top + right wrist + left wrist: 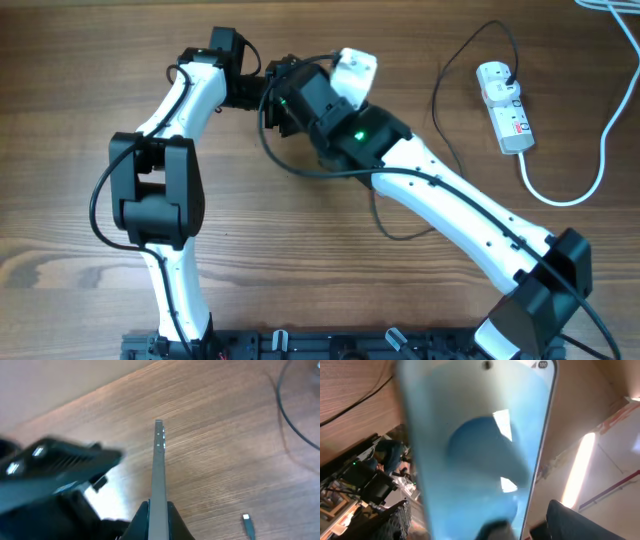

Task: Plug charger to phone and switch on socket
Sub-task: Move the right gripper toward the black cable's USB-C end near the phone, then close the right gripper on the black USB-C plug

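The phone stands on edge in the right wrist view, and my right gripper is shut on its flat faces. In the left wrist view its cyan screen fills the middle of the frame, very close. My left gripper sits around the phone, and its right finger shows a gap to the phone's edge. In the overhead view both grippers meet at the upper middle, left and right, hiding the phone. The charger's plug tip lies free on the table. Its black cable runs to the socket.
The socket's thick white lead loops at the far right. The black cable curls under my right arm. The left arm's dark wrist is close beside the phone. The table is bare wood.
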`<action>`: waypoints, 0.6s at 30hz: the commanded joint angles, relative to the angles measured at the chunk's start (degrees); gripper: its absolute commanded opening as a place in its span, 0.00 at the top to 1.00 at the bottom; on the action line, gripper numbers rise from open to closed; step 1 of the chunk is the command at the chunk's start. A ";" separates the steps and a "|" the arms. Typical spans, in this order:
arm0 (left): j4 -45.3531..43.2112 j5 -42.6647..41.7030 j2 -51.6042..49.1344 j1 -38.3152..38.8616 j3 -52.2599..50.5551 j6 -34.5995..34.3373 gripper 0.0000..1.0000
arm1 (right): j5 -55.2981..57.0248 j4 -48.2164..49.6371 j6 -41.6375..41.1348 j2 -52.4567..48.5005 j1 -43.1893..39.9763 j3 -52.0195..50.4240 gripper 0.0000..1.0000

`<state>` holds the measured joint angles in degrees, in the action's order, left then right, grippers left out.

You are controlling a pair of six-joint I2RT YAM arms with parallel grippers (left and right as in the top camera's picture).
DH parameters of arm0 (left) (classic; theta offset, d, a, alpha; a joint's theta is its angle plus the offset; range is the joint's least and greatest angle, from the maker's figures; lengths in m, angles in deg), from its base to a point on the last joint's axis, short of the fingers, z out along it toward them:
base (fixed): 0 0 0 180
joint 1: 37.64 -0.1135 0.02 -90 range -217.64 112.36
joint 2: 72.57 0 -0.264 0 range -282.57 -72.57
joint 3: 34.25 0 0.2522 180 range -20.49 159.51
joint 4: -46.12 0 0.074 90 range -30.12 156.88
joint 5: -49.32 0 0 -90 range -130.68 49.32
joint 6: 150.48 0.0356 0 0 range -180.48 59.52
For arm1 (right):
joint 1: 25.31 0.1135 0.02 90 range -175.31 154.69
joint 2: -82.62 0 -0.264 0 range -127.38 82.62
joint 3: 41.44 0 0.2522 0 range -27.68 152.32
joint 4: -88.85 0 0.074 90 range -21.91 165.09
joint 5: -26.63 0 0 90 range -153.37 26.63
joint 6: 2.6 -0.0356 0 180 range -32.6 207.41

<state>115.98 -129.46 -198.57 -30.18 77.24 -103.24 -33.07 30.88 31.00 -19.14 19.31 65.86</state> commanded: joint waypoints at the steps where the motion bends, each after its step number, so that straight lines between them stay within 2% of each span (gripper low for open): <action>1: -0.17 -1.57 2.03 -1.49 0.96 0.24 0.11 | -0.31 -2.03 -27.02 6.69 -2.97 1.14 0.95; 2: -0.17 -1.57 2.03 -1.49 0.96 0.09 0.11 | -2.95 -3.96 -36.68 7.26 -3.04 1.14 0.96; 3: -0.15 -1.57 2.03 -1.44 0.96 -0.22 0.10 | -5.27 -5.29 -43.01 7.28 -3.02 1.14 0.95; 5: -0.13 -1.57 2.03 -1.36 0.96 -3.19 0.21 | -11.17 -6.40 -54.82 7.26 -3.02 0.85 0.96; 7: -0.15 -1.57 2.03 -1.31 0.96 -5.95 0.22 | -13.14 -5.84 -60.57 7.26 -3.02 0.85 0.96; 12: 2.43 -1.60 2.08 -0.90 0.96 -7.72 0.25 | -12.20 -4.28 -62.29 6.91 -3.04 0.85 0.95; 15: 2.67 -1.60 2.75 -0.22 0.96 -7.87 0.26 | -7.26 -4.09 -62.29 4.02 -3.04 0.85 0.96; 18: 2.69 -1.60 3.02 -0.07 0.96 -7.87 0.28 | -7.74 -2.29 -62.29 1.86 -3.02 0.85 0.96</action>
<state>118.58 -129.76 -198.24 -30.61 77.31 -110.58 -42.97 26.91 -30.04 -15.44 16.16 65.88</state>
